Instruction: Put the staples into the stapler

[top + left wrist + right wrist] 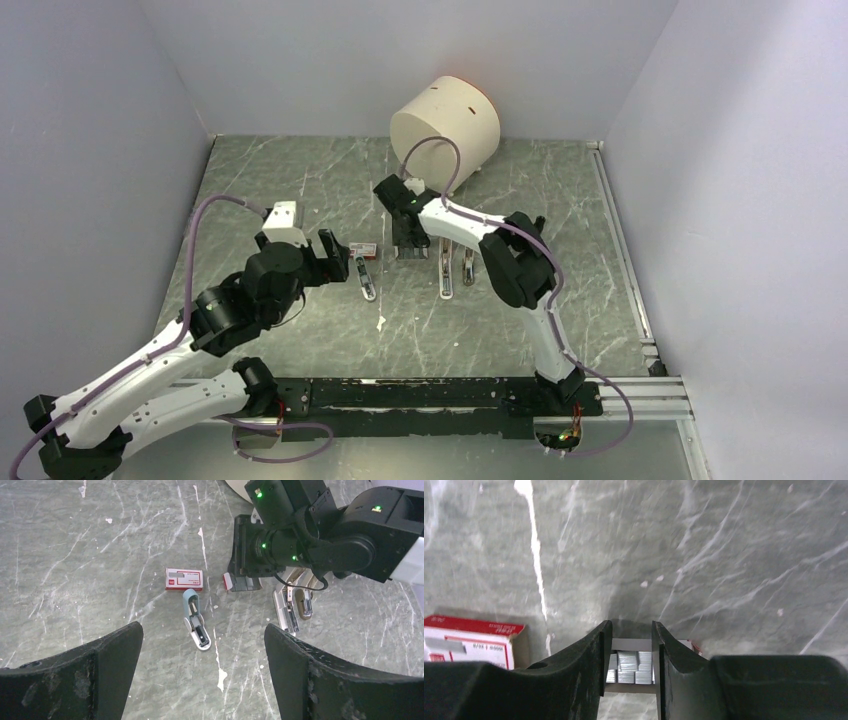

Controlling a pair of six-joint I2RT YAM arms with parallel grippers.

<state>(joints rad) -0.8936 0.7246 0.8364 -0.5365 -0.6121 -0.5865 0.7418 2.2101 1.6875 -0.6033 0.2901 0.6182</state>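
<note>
The staples (633, 661) are several silvery strips lying in a small open cardboard tray (631, 644). My right gripper (630, 626) hangs just above them, its jaws a narrow gap apart, with the strips showing between the fingers (594, 660). In the top view the right gripper (405, 228) covers only the back edge of the tray (411, 251). A light-blue stapler (365, 279) lies opened flat on the table and also shows in the left wrist view (196, 625). My left gripper (333, 257) is wide open and empty, left of that stapler, with its fingers (95, 672) above bare table.
A red-and-white staple box (184, 578) lies beside the blue stapler's far end. Two more opened staplers, one white (286, 611) and one brown (303, 603), lie right of the tray. A white cylinder (445, 125) stands at the back. Grey walls enclose three sides.
</note>
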